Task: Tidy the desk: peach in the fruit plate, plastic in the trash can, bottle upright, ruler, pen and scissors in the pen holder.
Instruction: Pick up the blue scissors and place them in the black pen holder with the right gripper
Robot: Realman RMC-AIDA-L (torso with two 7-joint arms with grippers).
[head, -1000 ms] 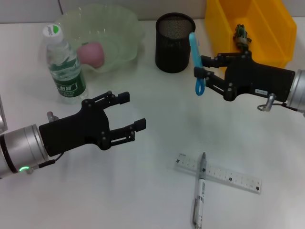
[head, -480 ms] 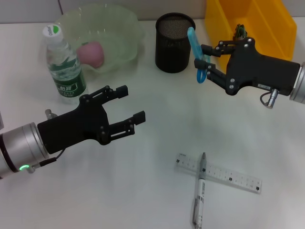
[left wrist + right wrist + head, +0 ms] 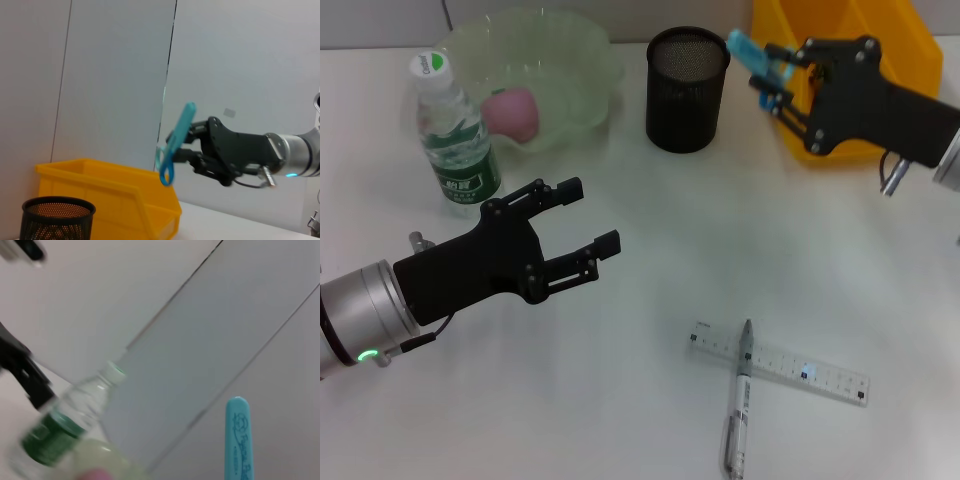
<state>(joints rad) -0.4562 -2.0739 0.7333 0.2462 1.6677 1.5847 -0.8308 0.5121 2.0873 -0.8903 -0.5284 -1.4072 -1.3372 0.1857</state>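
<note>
My right gripper (image 3: 771,74) is shut on the blue scissors (image 3: 747,47) and holds them tilted in the air, just right of the black mesh pen holder (image 3: 687,90). The left wrist view shows the same scissors (image 3: 175,142) in that gripper (image 3: 192,146), well above the holder (image 3: 57,220). Low over the table, left of centre, my left gripper (image 3: 590,214) is open and holds nothing. The peach (image 3: 512,112) lies in the pale green fruit plate (image 3: 582,48). Beside the plate the bottle (image 3: 455,135) stands upright. The pen (image 3: 740,395) lies across the ruler (image 3: 782,363) at the front. The plastic is hidden.
The yellow trash can (image 3: 885,35) stands at the back right, partly behind my right arm. The table's rear edge meets a grey wall.
My right gripper has risen and moved toward the back with the scissors, tilting them, and now covers the front of the yellow bin. My left gripper has shifted slightly left.
</note>
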